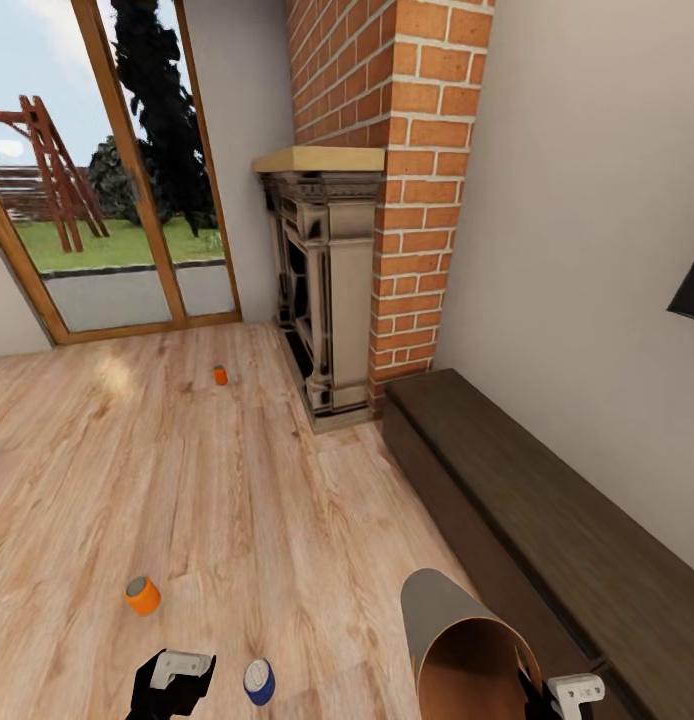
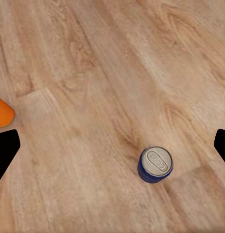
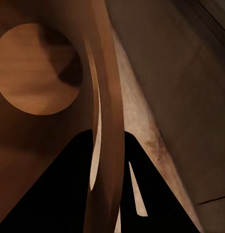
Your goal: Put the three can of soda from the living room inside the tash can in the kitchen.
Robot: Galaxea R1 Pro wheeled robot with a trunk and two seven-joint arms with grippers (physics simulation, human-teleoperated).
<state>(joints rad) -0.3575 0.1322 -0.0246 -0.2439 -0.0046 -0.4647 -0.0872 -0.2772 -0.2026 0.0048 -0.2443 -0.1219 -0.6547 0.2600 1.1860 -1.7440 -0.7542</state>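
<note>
Down at the robot's right side, the right gripper (image 1: 549,690) is pinching the rim of the tash can (image 1: 457,640), one finger inside and one outside. That bin is tipping over, its brown inside (image 3: 37,68) facing the camera. It is hanging beside the long dark cabinet (image 1: 567,520).

Over on the other side, the left gripper (image 1: 177,680) is hanging wide open above the wood floor (image 1: 237,480), holding nothing. A blue can (image 2: 155,164) is standing upright just below it and a little to the right. One orange can (image 1: 142,595) is standing upright nearby. Another orange can (image 1: 220,375) is sitting far off, near the fireplace (image 1: 322,290) and the glass doors (image 1: 107,180).
</note>
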